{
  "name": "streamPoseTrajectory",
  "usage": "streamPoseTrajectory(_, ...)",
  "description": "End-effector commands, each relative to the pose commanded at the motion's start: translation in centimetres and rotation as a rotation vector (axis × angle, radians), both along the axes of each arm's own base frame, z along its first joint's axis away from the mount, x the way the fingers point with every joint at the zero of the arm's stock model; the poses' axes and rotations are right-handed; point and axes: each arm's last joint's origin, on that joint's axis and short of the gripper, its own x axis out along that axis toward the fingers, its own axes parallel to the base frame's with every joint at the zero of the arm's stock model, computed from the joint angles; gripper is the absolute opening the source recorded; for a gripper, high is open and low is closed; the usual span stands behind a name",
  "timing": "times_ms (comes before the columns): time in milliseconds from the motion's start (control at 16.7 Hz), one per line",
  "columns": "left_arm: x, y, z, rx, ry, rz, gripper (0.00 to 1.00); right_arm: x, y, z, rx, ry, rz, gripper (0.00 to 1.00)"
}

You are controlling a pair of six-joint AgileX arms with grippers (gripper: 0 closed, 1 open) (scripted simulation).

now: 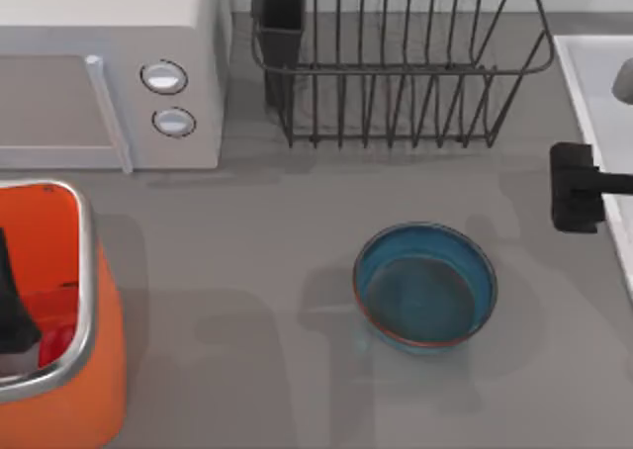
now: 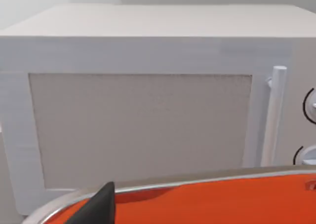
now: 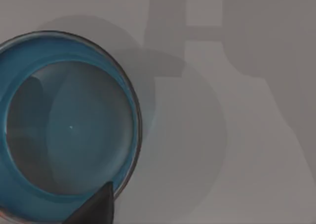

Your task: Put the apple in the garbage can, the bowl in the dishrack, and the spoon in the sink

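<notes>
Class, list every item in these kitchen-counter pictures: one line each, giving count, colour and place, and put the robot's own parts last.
bowl: one, blue with reddish-brown rim, upright on the counter, right of centre.
garbage can: one, orange with silver rim, front left corner.
apple: one, red, inside the garbage can.
dishrack: one, dark grey wire, back centre, with a dark utensil cup at its left corner.
sink: one, pale whitish-grey, right edge.
microwave: one, white with two round knobs, back left.
counter: one, grey.
left gripper: one, black, over the garbage can's opening.
right gripper: one, black, at the right edge near the sink.
</notes>
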Motion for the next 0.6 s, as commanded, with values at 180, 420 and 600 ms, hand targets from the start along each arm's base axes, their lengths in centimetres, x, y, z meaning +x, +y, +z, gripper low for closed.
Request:
streamPoseTrajectory(180, 0.0, 0.0, 0.0, 0.000, 0.000, 0.000, 1.00, 3.4, 3.2, -0.7, -0.051, 0.196, 0.000, 1.00)
streamPoseTrajectory(420, 0.0, 0.0, 0.0, 0.000, 0.000, 0.000, 1.00, 6.5, 6.8, -2.4, -0.124, 0.369, -0.005, 1.00)
streamPoseTrajectory(600, 0.0, 0.0, 0.0, 0.000, 0.000, 0.000, 1.00, 7.5, 8.3, -3.2, -0.156, 0.424, -0.008, 1.00)
